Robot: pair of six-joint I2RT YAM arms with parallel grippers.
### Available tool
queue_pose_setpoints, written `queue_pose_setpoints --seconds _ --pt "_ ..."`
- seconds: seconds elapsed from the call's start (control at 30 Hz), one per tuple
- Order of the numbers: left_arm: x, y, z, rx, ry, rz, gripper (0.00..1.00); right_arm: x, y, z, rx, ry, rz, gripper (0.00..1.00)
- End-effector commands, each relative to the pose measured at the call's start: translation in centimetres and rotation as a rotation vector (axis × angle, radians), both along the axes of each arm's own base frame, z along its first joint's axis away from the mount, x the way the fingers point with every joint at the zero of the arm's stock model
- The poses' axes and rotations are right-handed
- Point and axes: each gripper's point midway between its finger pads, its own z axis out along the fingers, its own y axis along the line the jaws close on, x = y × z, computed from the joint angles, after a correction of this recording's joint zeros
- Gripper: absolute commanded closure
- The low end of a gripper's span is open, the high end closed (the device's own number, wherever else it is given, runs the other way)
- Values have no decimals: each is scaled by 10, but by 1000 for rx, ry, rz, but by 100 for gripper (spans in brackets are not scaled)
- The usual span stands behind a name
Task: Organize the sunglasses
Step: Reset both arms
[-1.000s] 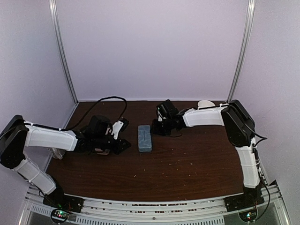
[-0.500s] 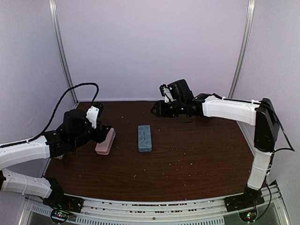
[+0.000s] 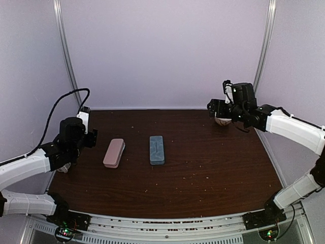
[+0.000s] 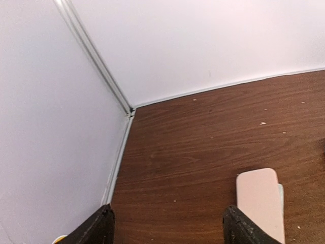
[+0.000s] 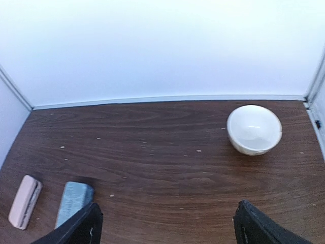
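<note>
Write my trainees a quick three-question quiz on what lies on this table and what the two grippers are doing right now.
1. True or false: in the top view, the pink case lies to the left of the grey-blue case.
2. Multiple choice: the white bowl stands A) between the two cases, B) near the far right corner of the table, C) at the near edge by the arm bases.
3. Fill in: the left gripper and the right gripper each hold ____.
Key: 1 true; 2 B; 3 nothing, both are open.
</note>
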Motion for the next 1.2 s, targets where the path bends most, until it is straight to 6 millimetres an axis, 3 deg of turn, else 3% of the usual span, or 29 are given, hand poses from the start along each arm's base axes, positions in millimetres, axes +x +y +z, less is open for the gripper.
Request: queue_pose_setpoints --seconds 0.0,0.1,0.33,0.57,0.83,0.97,1.03,1.17 --pt "10 37 7 19 -60 158 24 -3 -73 13 -42 -84 -199 6" --pt "15 52 5 33 -81 213 25 -9 -111 9 -54 -95 -297 0" --pt "23 88 -12 54 -138 299 26 -30 -186 -4 -101 -113 -553 0" --pt "34 109 -33 102 -222 322 23 -49 -241 -31 -156 -90 -800 0" --pt "60 100 -35 107 -200 246 16 -51 -268 -72 -248 -80 -842 0" --pt "55 99 -35 80 -250 221 13 -50 -266 -84 -265 -112 -799 0" --pt "55 99 -34 79 -266 214 6 -49 -264 -83 -282 -167 -771 0" --pt "60 104 -40 13 -236 158 5 -55 -259 -89 -300 -265 -722 0"
